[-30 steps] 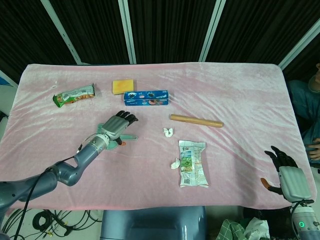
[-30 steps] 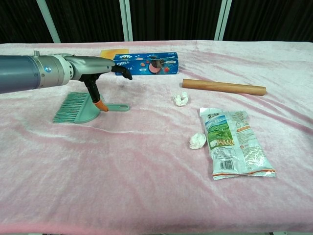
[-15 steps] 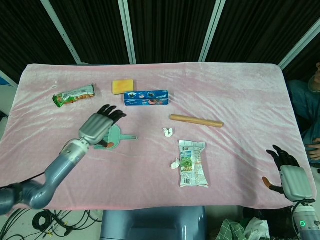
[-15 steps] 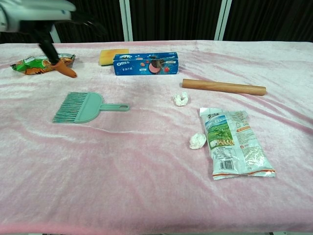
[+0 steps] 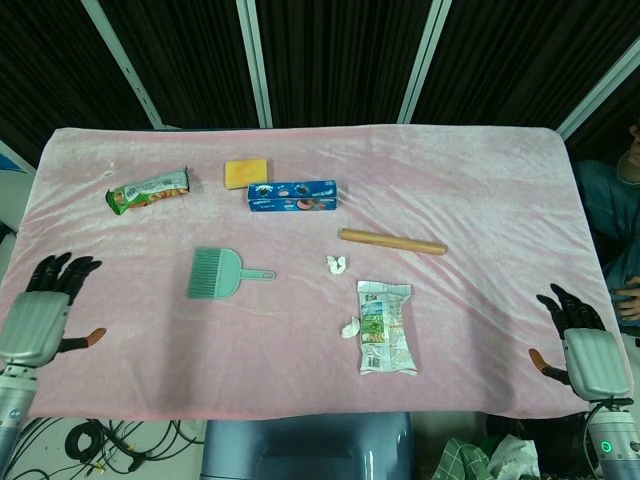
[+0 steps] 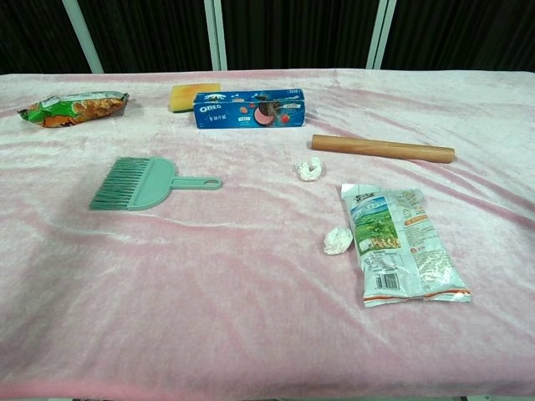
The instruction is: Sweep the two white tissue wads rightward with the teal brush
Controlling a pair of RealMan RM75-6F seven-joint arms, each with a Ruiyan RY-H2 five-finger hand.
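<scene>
The teal brush point(image 5: 222, 273) point(image 6: 147, 183) lies flat on the pink cloth, bristles to the left, handle pointing right; nothing touches it. One white tissue wad point(image 5: 336, 264) point(image 6: 309, 170) sits right of the handle. The other wad point(image 5: 350, 327) point(image 6: 338, 241) lies against the left edge of the green snack bag point(image 5: 385, 327) point(image 6: 398, 243). My left hand point(image 5: 42, 312) hangs at the table's left front edge, fingers spread and holding nothing. My right hand point(image 5: 582, 349) is at the right front edge, also spread and holding nothing. Neither hand shows in the chest view.
A wooden rolling pin point(image 5: 393, 241) point(image 6: 383, 148) lies beyond the wads. A blue cookie box point(image 5: 292, 195) point(image 6: 249, 108), a yellow sponge point(image 5: 246, 173) point(image 6: 191, 94) and a green snack packet point(image 5: 148, 190) point(image 6: 73, 108) sit toward the back left.
My left hand has drawn back from over the brush to the table's left front edge. The brush stays where it lay. The right hand has barely moved.
</scene>
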